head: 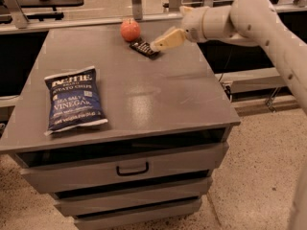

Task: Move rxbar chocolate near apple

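The rxbar chocolate, a small flat black bar, lies on the grey table at the back, just right of and in front of the apple. The apple is round and orange-red and stands close to the table's back edge. My gripper hovers at the bar's right end, its pale fingers pointing down and to the left. It looks open and holds nothing. The bar rests flat on the table top.
A large blue chip bag lies flat at the table's front left. The table has drawers below its front edge. My arm reaches in from the right over the back corner. Rails and other tables stand behind.
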{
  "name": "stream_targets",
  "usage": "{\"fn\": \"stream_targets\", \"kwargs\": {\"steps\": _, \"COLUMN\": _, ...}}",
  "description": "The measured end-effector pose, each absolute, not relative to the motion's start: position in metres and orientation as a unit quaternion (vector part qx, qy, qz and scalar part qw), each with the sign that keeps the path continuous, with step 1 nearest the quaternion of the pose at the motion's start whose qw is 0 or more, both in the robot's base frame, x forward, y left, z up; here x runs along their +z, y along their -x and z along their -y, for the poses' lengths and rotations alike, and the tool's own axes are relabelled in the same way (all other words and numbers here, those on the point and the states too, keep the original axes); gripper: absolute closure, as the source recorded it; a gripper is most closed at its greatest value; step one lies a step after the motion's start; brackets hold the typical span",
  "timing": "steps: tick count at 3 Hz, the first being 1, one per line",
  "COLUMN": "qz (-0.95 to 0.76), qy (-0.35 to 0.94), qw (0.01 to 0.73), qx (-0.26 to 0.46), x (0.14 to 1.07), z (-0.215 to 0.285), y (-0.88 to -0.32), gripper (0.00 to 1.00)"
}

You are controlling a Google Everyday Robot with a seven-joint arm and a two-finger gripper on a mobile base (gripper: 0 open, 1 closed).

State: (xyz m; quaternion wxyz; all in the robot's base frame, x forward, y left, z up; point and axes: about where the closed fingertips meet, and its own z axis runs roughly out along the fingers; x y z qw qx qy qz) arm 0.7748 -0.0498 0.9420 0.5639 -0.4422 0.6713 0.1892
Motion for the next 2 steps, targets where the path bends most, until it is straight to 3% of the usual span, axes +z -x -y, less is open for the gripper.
{"fn": "stream_targets", "kwargs": {"steps": 1, "qz": -0.655, "qy": 0.451, "qw": 0.582, "qx": 0.169, "x": 0.966, "z": 0.128, "y": -0.727, "gripper": 0.0}}
{"fn": "stream_targets", "kwargs": {"steps": 2, "qz": -0.659, "qy": 0.452, "qw": 0.578, "qx": 0.164, "x": 0.961, "z": 0.143, "y": -0.72, "gripper": 0.0}}
